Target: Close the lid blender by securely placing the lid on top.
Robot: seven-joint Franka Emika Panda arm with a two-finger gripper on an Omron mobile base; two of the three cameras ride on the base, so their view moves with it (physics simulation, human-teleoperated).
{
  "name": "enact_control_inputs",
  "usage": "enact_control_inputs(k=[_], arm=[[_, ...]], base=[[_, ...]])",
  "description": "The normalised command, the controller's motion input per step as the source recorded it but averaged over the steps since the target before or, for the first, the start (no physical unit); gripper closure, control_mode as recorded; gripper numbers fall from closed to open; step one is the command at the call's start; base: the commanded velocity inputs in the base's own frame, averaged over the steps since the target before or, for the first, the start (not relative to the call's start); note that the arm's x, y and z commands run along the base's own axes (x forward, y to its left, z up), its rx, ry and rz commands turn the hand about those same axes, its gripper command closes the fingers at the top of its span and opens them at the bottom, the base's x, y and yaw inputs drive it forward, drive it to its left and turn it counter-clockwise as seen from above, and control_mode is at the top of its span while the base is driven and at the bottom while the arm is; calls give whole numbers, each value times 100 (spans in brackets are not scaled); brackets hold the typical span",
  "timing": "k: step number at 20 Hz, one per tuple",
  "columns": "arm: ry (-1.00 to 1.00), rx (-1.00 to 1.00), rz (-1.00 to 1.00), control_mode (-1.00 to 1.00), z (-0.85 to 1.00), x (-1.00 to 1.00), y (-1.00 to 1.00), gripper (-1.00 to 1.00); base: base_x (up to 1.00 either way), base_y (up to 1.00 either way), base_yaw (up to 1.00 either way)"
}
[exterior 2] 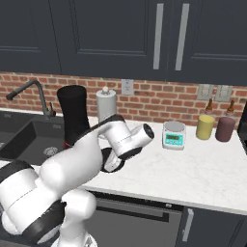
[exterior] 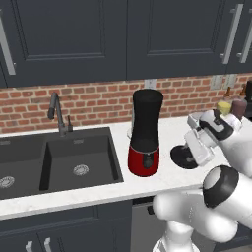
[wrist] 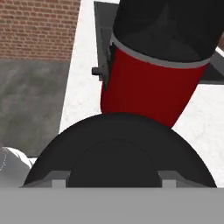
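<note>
We are down at the flat round black lid [exterior: 183, 156] beside the tall red-based blender [exterior: 145, 133]; finger state unclear, so centre on its knob before gripping

wall: red brick [exterior: 93, 103] | cabinets [exterior: 74, 39]: dark, upper | counter [exterior 2: 202, 169]: white marble | sink [exterior: 54, 162]: black

The blender [exterior: 145, 133] has a black jar on a glossy red base, and the lid [exterior: 182, 156] is black on the white speckled counter [exterior: 88, 192]. Behind them runs a red brick wall [exterior: 98, 103] under dark grey cabinets [exterior: 64, 39]. 2 bottles stand far right, 1 yellow [exterior 2: 205, 126] and 1 maroon [exterior 2: 225, 128].
</note>
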Motion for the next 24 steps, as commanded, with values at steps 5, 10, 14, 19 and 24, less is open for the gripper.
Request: enact_control_inputs(k=[5, 10, 14, 19, 24], arm=[[-35, 1, -4, -100, 100, -83, -10, 100], [-38, 2, -12, -100, 100, -67, 0, 100], [-33, 11, -18, -100, 100, -61, -6, 100], [-28, 12, -20, -100, 100, -67, -21, 100], [-17, 20, -18, -100, 100, -81, -35, 100]], base=[[0, 0, 0], [0, 0, 0], [0, 0, 0], [0, 0, 0], [0, 0, 0]])
